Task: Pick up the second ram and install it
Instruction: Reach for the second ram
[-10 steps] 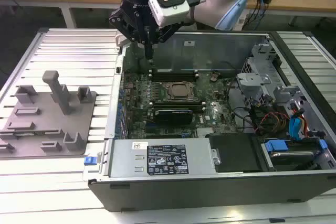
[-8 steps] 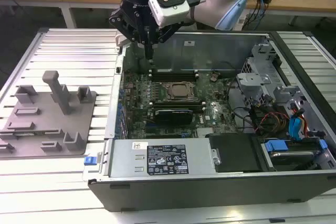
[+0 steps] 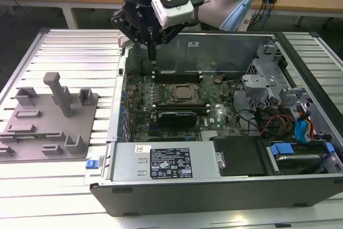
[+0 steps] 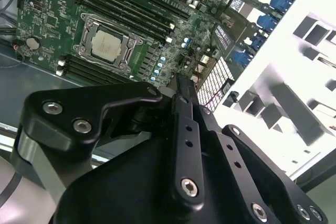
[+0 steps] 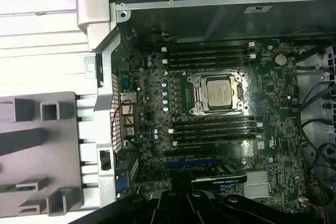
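On the exterior view's left the grey fixture plate (image 3: pixel 32 138) lies on the slatted table, apart from the open case. The case's left wall (image 3: pixel 115 127) stands just beside the gripper (image 3: pixel 154 54), which hangs over the motherboard (image 3: pixel 214 119). The gripper's fingers look pressed together with nothing seen between them, and the second ram cannot be told for certain from the dark memory slots (image 5: pixel 210 56) flanking the processor (image 5: pixel 218 93). Further right, the power supply (image 3: pixel 134 170) carries a black label (image 3: pixel 170 163) whose print is too small to read, and cables (image 3: pixel 268 122) crowd the drive bay.

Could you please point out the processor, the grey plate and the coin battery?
processor (image 5: pixel 219 92): first wrist view, centre of its lid.
grey plate (image 3: pixel 40 140): exterior view, bare flat base.
coin battery (image 5: pixel 281 59): first wrist view, its face.
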